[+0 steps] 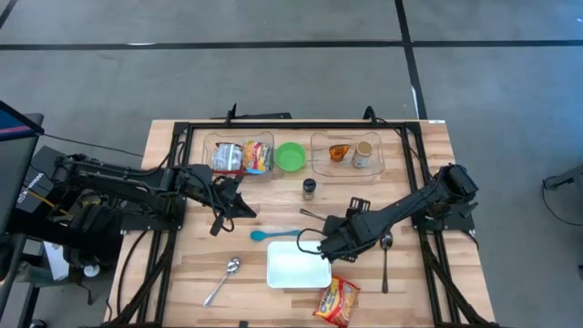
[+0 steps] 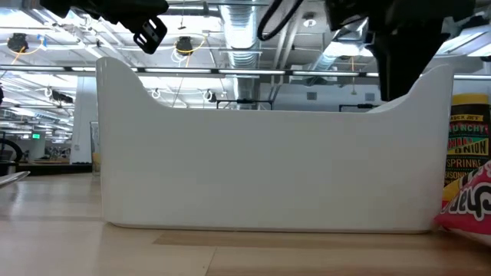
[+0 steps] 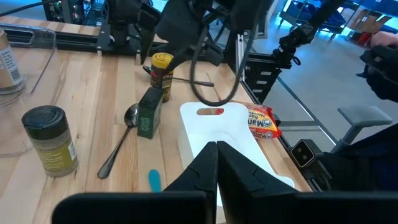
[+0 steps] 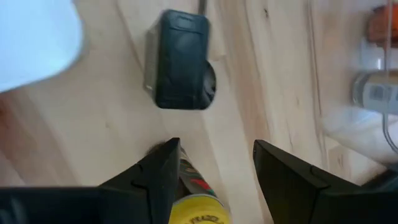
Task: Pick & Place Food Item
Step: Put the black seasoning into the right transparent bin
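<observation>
Seasoning bottle: my pick. Yellow-capped, it stands upright on the table, just beside the corner of the white bin nearest the right arm, inside the right tool's reach.
Table: wooden top carrying everything; I place the rest against the white bin.
White bin: as I read it, the drop target. It looks empty and open-topped, so a short lift over its wall should do.
Left arm: parked well apart from the bin on its far left side, clear of my working path.
Right tool: low at the bin's corner, fingers apart and straddling the bottle's cap, with a gap on one side. Released, I judge, lined up but not clamped.
Left tool: clenched on nothing, only pointing toward the bin.
Snack bag: lies touching or just beside the bin's near corner; another candidate, untouched.
Green box: upright near the bottle, close enough to bump while lifting.
</observation>
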You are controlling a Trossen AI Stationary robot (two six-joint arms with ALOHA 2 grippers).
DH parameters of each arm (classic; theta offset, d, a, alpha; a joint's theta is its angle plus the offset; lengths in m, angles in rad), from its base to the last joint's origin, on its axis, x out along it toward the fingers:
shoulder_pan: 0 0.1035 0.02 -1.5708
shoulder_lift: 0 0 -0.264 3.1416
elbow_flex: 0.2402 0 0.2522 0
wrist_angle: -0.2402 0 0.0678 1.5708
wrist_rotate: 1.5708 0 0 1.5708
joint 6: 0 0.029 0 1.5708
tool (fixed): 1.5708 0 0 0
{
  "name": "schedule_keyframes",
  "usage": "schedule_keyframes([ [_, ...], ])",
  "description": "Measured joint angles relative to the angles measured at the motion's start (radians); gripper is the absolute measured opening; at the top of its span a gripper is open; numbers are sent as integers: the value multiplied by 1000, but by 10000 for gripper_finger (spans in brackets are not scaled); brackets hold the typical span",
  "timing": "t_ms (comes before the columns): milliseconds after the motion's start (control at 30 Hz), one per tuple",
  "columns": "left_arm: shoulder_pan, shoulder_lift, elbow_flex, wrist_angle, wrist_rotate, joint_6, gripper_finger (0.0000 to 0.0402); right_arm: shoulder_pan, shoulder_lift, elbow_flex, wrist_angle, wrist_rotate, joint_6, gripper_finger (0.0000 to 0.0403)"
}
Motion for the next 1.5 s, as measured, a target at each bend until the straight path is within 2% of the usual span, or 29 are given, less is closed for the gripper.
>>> schedule_keyframes([
  [267,0,0,0,0,0,0,0,51,-62,0,93,70,-53,198],
  [500,0,0,0,0,0,0,0,113,-220,0,227,107,-132,198],
  [733,0,0,0,0,0,0,0,106,-346,-19,234,106,-106,198],
  [933,0,0,0,0,0,0,0,66,-464,-152,301,72,-106,198],
  [1100,0,0,0,0,0,0,0,60,-617,-335,473,49,-148,198],
  [1200,0,0,0,0,0,0,0,43,-670,-419,568,22,-97,198],
  [1333,0,0,0,4,0,0,0,12,-658,-470,582,-5,-20,198],
  [1500,0,0,0,8,0,0,0,-23,-569,-480,594,-62,-13,198],
])
